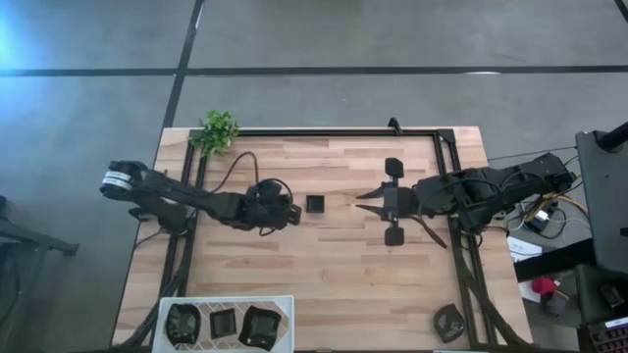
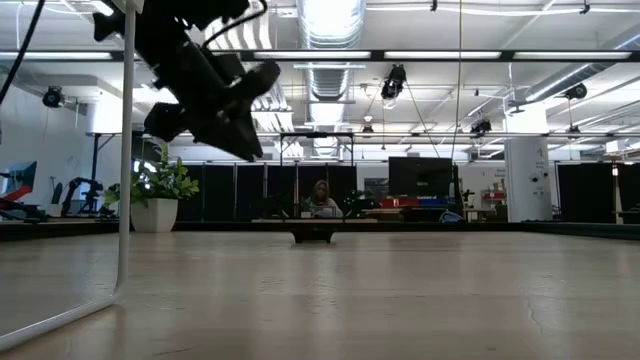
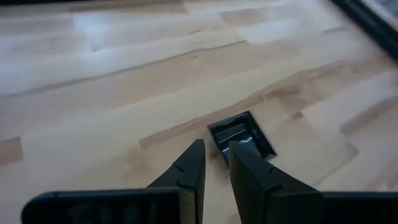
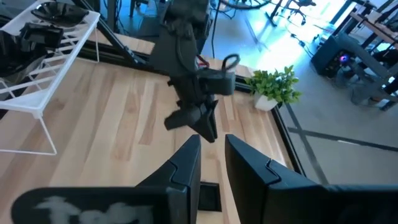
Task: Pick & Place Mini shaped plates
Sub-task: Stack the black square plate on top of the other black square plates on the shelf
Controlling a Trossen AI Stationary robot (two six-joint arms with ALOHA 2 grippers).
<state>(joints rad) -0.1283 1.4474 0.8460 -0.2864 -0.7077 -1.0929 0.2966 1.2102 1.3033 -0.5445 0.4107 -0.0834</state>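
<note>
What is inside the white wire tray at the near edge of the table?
The white wire tray holds three black mini plates of different outlines. What lies beneath them cannot be seen.

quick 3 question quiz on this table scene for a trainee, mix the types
1. True or false: the square plate on the table lies between the left gripper and the right gripper.
2. How many plates sit on the white rack at the table's near edge? A) one B) three C) six
3. Fill in: the plant stands at the table's far ____ corner, on the left arm's side.

Key: 1 true; 2 B; 3 left. Neither gripper holds a plate; both have a narrow gap between the fingers.
</note>
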